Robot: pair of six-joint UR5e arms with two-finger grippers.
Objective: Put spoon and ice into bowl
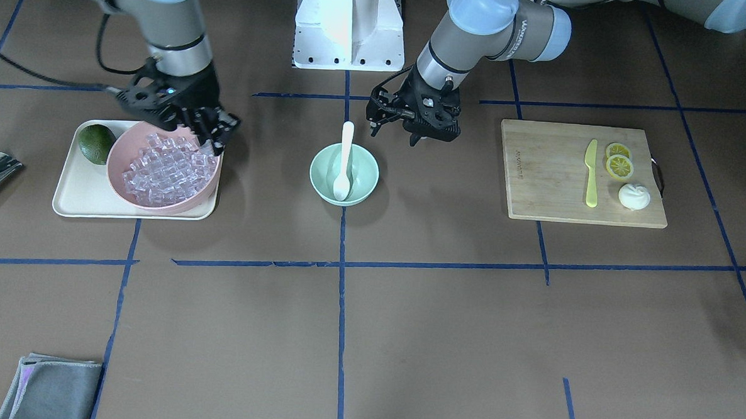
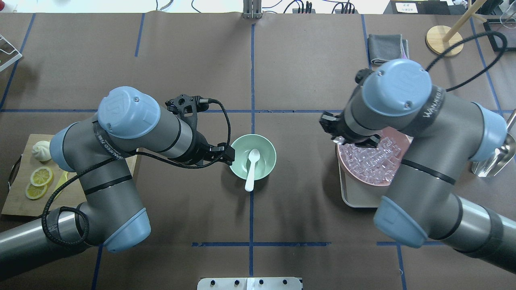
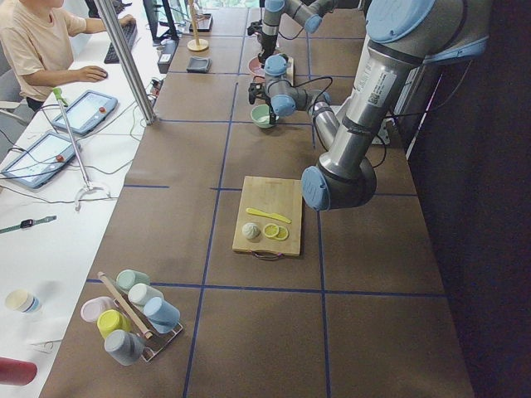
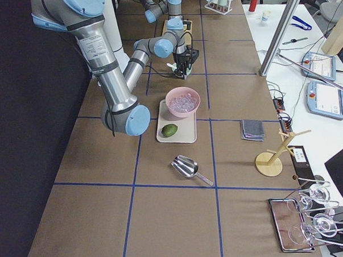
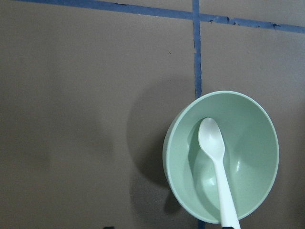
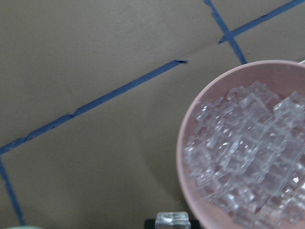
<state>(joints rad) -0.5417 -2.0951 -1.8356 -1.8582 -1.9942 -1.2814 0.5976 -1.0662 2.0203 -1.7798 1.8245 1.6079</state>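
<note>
Inside mint-green bowl point(image 1: 364, 171): white plastic spoon point(image 1: 345, 164), done.
Right gripper point(image 1: 215, 141): pinching ice cube point(image 6: 172, 220) at pink bowl point(image 1: 117, 154) 2 o'clock rim; drop-off pending.
Left gripper point(image 1: 394, 133): spread, empty.

A robotics lab: two grey-and-blue robot arms point(image 2: 121, 161) stand over a brown tabletop point(image 1: 443, 338) gridded with blue tape lines point(image 1: 340, 334). Across the tabletop from the left tool point(image 1: 394, 137), an operator point(image 3: 33, 41) sits at a white bench point(image 3: 50, 215) with touchscreen pendants point(image 3: 83, 112).
</note>
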